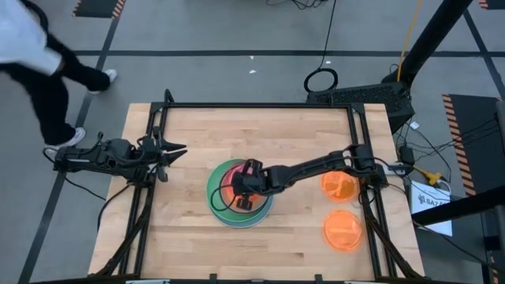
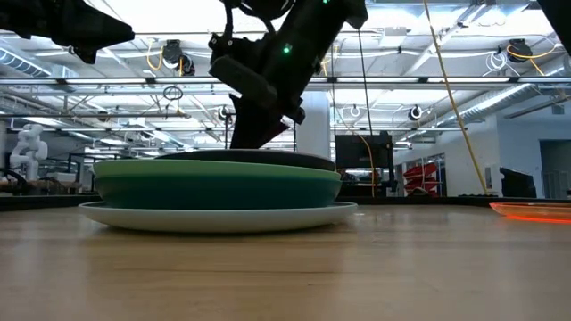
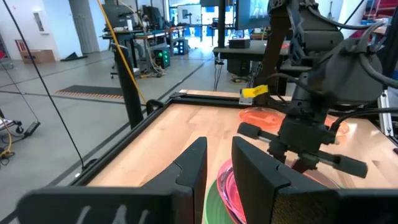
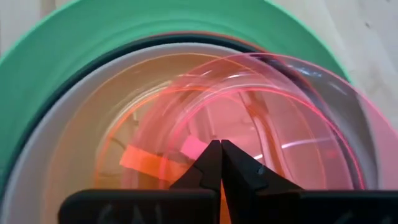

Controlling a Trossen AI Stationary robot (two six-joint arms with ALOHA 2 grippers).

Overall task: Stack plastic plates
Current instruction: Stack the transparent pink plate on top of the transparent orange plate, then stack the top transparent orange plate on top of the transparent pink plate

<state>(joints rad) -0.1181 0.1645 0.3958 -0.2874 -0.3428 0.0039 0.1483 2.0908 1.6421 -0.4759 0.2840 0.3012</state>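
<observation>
Right gripper point(image 4: 219, 163) is held over the stack of plates point(image 1: 239, 193) at mid-table, fingers closed together, apparently pinching the pink plate point(image 4: 273, 130). Two orange plates point(image 1: 341, 207) are seen nearby.

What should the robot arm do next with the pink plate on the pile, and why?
Probably open the right gripper and lift away. Its fingers look pinched shut on the pink plate, which already sits on top of the stack, a bit off-centre. Two orange plates wait on the table beside it. The left gripper waits at the table's left edge.
</observation>
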